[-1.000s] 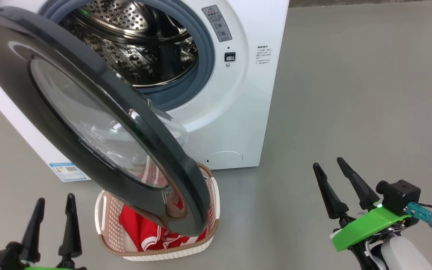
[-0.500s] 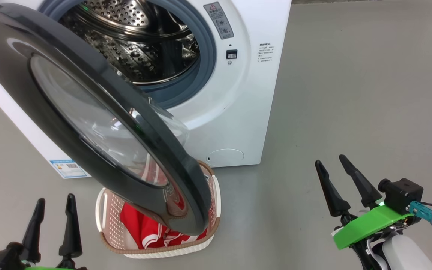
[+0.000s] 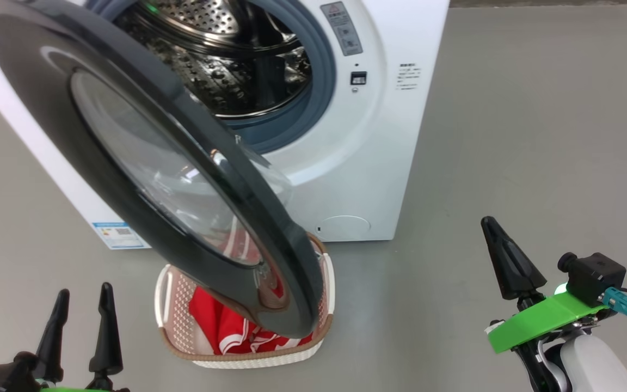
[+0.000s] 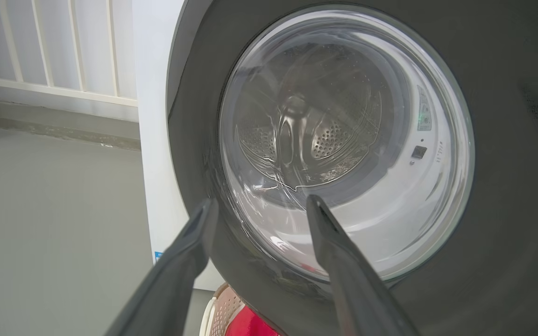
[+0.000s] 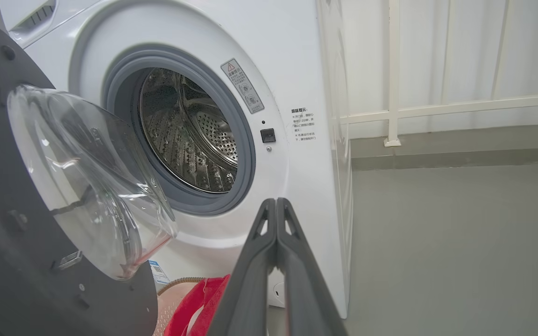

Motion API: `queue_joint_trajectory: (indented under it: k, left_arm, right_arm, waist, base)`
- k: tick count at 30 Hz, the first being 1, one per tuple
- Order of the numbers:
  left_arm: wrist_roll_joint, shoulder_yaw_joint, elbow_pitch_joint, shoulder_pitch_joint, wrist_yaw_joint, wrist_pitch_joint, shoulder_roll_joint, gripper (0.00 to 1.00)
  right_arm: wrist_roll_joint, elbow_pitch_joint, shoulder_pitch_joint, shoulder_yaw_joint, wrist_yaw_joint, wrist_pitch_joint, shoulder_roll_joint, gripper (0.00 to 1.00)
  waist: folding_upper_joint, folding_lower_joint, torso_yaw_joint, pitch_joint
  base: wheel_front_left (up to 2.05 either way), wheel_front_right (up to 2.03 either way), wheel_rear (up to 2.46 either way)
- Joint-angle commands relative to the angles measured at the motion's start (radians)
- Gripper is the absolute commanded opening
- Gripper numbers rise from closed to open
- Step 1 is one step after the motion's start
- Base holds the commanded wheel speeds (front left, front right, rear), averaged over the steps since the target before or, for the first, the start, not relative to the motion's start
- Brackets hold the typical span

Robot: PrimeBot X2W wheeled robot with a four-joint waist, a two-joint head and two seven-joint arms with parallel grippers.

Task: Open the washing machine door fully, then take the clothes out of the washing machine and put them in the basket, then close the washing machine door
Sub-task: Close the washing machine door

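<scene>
Basket (image 3: 253, 360) partly behind washing machine door (image 3: 150, 163)

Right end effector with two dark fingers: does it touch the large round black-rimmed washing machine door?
Apart. In the head view the shut right end effector stands at the lower right, and grey floor lies between it and the door.

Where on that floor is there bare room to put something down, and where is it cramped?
The grey floor right of the washing machine, ahead of the right gripper, is bare. So is the patch between the basket and the left gripper. Crowded: before the drum, where the open door hangs over the basket of red clothes.
</scene>
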Motion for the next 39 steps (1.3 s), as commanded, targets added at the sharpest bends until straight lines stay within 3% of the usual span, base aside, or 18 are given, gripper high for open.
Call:
queue_joint_trajectory:
  k: [1, 11, 23, 32, 39]
  left_arm:
    - [0.01, 0.034, -0.017, -0.041, -0.007, -0.012, 0.013, 1.0]
    - [0.012, 0.027, -0.004, -0.039, -0.011, -0.012, 0.005, 1.0]
    - [0.013, 0.019, 0.006, -0.031, -0.015, -0.012, -0.005, 1.0]
    - [0.015, 0.007, 0.02, -0.038, -0.02, -0.012, -0.013, 1.0]
    - [0.017, 0.001, 0.031, -0.038, -0.023, -0.012, -0.018, 1.0]
  right_arm:
    - [-0.006, -0.032, -0.028, 0.014, 0.002, -0.005, 0.0, 0.0]
    - [0.021, -0.127, -0.05, 0.026, 0.002, -0.005, 0.011, 0.0]
    - [0.111, -0.389, -0.087, 0.092, 0.002, -0.005, 0.034, 0.0]
    - [0.174, -0.568, -0.105, 0.282, 0.002, -0.005, -0.021, 0.0]
    - [0.133, -0.549, -0.112, 0.448, 0.002, -0.005, -0.077, 0.0]
  waist:
    - [0.0, 0.0, 0.015, -0.001]
    - [0.0, 0.0, 0.093, -0.017]
    - [0.0, 0.0, 0.141, -0.027]
    - [0.0, 0.0, 0.17, -0.022]
    - [0.0, 0.0, 0.192, -0.026]
  base:
    - [0.0, 0.0, 0.0]
    - [0.0, 0.0, 0.0]
    - [0.0, 0.0, 0.0]
    - [0.0, 0.0, 0.0]
    - [0.0, 0.0, 0.0]
